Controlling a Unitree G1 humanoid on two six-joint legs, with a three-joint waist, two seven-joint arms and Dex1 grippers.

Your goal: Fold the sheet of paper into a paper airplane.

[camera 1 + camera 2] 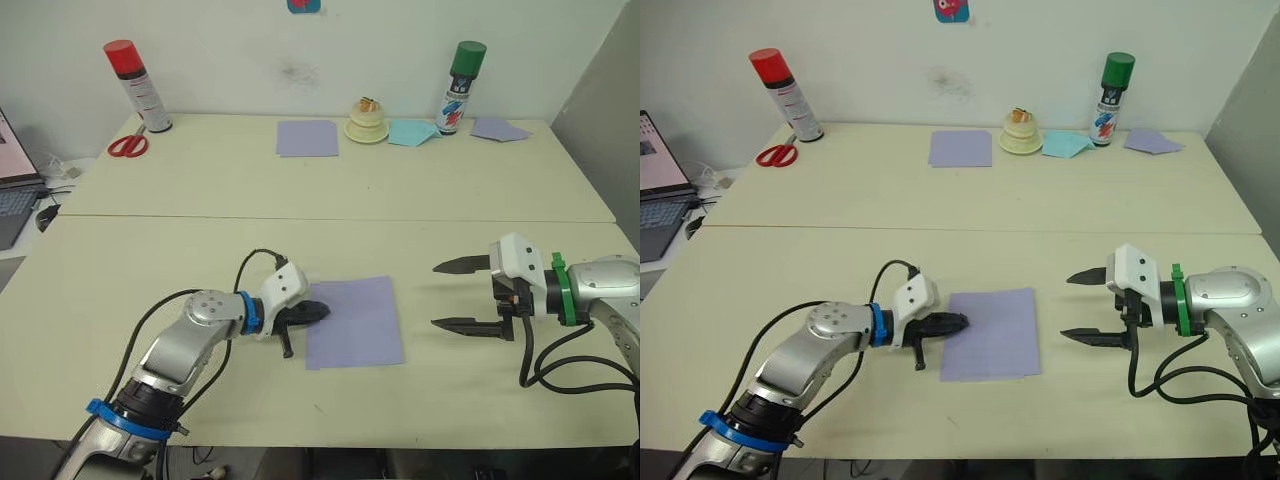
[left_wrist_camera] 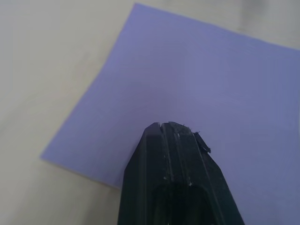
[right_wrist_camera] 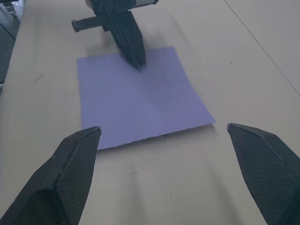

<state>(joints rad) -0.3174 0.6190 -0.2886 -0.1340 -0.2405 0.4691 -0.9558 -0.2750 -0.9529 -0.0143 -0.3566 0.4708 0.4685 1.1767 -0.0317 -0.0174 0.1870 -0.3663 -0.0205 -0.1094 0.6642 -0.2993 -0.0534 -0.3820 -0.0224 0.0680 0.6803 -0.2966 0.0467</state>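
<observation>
Three lavender sheets; two spray cans; one scissors.

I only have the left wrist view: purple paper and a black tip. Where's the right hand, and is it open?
Observer: The right hand is open. It sits off the right edge of the sheet of paper, pointing toward it without touching.
Operator: Any fold made so far?
Observer: None visible. The whole sheet lies flat on the table with all four corners out.
Operator: Where on the sheet is my left hand?
Observer: The left hand is shut, its tip just inside the sheet's left edge, toward the far half. I cannot tell if it is pressing down.
</observation>
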